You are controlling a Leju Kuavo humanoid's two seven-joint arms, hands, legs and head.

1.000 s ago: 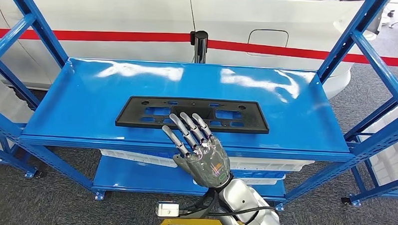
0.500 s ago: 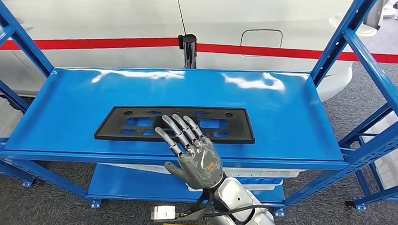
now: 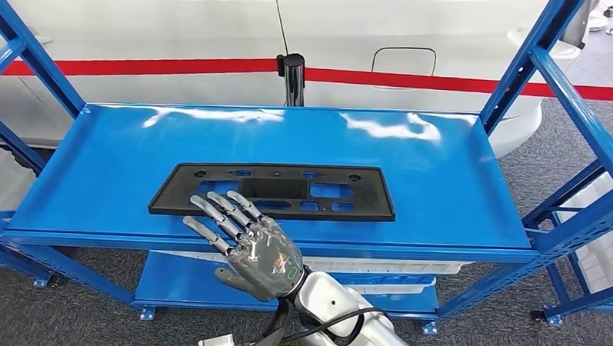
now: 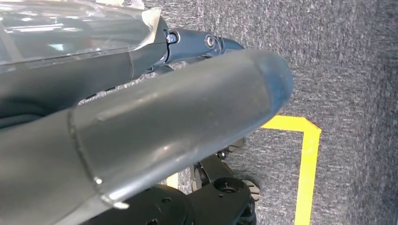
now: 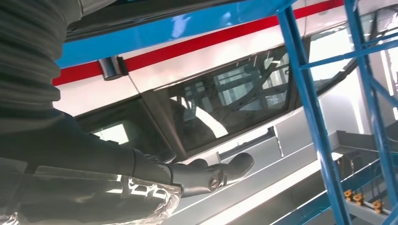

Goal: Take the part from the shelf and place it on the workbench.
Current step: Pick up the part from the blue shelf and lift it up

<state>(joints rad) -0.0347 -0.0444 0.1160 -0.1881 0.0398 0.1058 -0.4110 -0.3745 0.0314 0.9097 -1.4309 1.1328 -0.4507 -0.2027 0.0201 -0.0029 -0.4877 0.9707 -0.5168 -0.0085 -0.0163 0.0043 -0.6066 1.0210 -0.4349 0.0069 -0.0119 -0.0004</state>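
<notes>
Your right robot hand hangs at the front lip of the blue shelf, fingers spread and holding nothing, fingertips over the near-left corner of the part. That part, a flat black plastic mounting plate with cut-out windows, lies flat on the shelf's top deck, roughly mid-deck and nearer the front edge than the back.

Watch the risks. The plate is thin and lies flush on slick painted metal, so you may find no edge to get under; a push from above would likely skate it toward the back of the shelf instead of lifting it. You're lined up on one end, not the middle, so a long plate picked there may droop or twist out of the grip. Dragging it off the front lip could drop it to the floor. The blue uprights stand at each end of the shelf, so a wide swing with the plate could clip one.

Your left robot hand is down by the carpet near the yellow floor tape; you can't tell from this close view how its fingers sit.

Brands and writing: none readable on the plate, the shelf or the white car behind the shelf.
</notes>
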